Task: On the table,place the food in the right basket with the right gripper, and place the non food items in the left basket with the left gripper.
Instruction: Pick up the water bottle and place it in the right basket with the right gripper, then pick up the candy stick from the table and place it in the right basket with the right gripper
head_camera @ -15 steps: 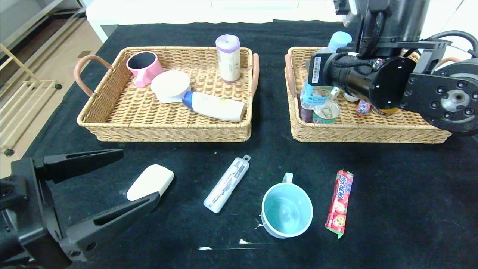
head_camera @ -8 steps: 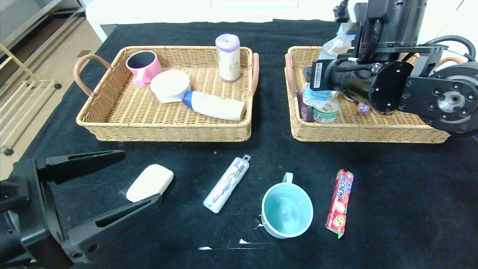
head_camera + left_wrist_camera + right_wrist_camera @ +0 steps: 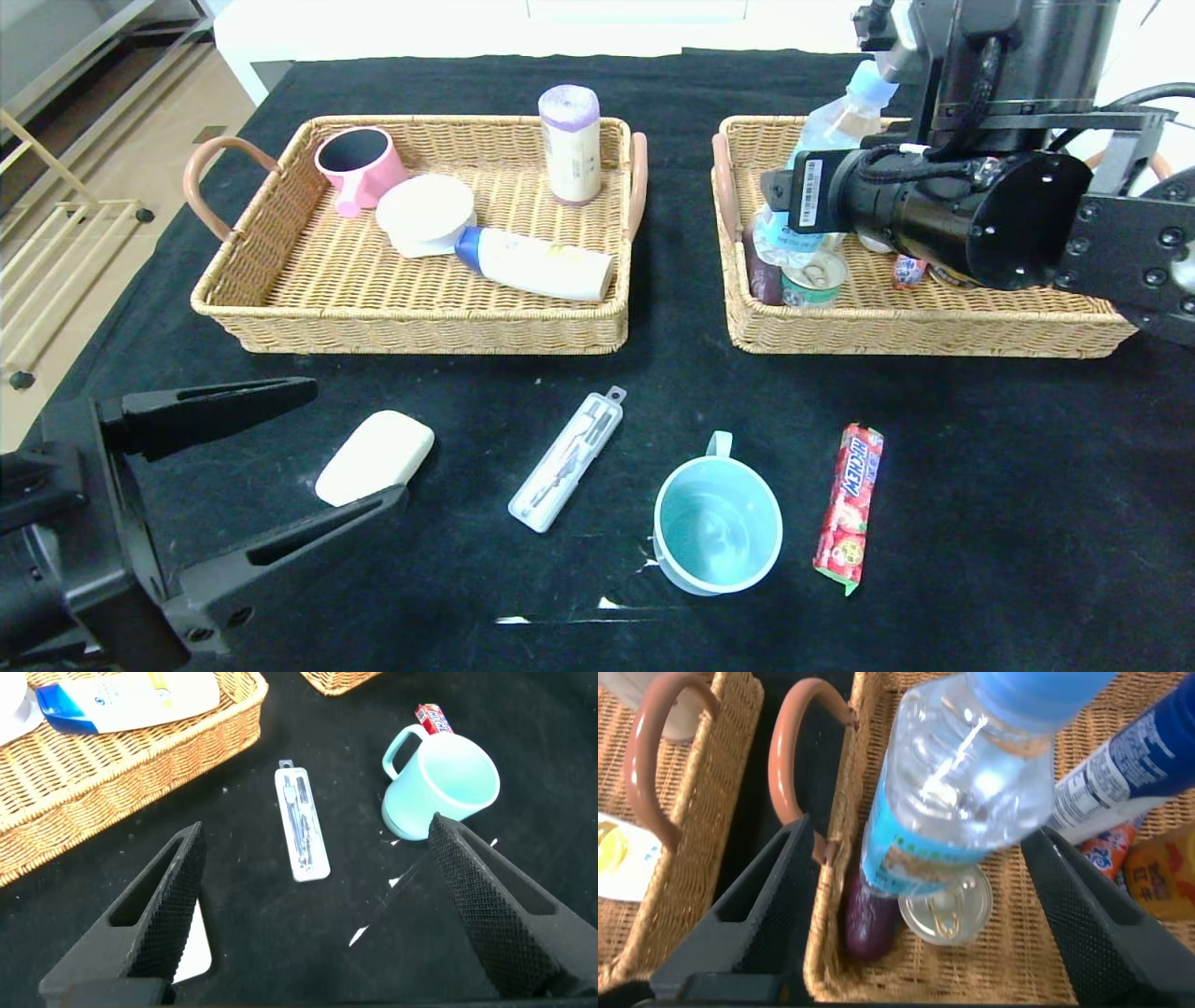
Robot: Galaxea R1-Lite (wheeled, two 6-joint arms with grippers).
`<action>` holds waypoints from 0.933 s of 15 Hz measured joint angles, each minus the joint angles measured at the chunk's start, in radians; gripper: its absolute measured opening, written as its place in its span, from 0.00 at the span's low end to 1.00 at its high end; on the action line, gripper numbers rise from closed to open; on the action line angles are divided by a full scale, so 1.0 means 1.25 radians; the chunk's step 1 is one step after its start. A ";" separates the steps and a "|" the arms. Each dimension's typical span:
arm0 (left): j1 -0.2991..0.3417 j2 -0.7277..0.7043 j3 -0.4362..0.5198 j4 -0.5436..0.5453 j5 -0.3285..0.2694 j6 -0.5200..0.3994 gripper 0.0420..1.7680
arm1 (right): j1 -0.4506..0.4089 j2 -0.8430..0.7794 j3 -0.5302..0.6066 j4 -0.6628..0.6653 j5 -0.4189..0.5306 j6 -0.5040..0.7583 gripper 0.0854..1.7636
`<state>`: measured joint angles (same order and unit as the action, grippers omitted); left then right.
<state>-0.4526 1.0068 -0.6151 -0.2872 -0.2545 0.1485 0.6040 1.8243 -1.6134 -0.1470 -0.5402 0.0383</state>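
My right gripper (image 3: pixel 920 831) hangs over the right basket (image 3: pixel 915 336) with its jaws wide open. The clear water bottle (image 3: pixel 822 140) stands tilted between them inside the basket, blue cap toward the back; it also shows in the right wrist view (image 3: pixel 962 793). In the head view the arm hides the right fingers. My left gripper (image 3: pixel 358 441) is open and empty, well above the table's front left, beside the white soap block (image 3: pixel 373 455). The clear case (image 3: pixel 567 460), teal mug (image 3: pixel 717 527) and red candy pack (image 3: pixel 850 507) lie on the black table (image 3: pixel 1027 485).
The left basket (image 3: pixel 411 331) holds a pink mug (image 3: pixel 359 168), a white round tub (image 3: pixel 427 215), a white lotion bottle (image 3: pixel 541 264) and a purple-topped roll (image 3: pixel 570 142). The right basket also holds a pull-tab can (image 3: pixel 815 280), a purple item (image 3: pixel 870 924) and small packs.
The water bottle has gone from upright to tilted, its cap swinging toward the back right. The right arm has shifted slightly right. The left arm has barely moved.
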 joint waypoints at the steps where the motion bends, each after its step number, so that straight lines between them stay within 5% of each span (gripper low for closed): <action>1: 0.000 0.000 0.000 0.001 0.000 0.000 0.97 | 0.002 -0.015 0.023 0.000 -0.001 0.000 0.92; 14: -0.002 0.006 0.003 0.002 0.000 0.001 0.97 | 0.094 -0.251 0.371 0.002 -0.003 0.002 0.96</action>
<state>-0.4551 1.0140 -0.6119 -0.2843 -0.2545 0.1491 0.7219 1.5111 -1.1496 -0.1447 -0.5445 0.0413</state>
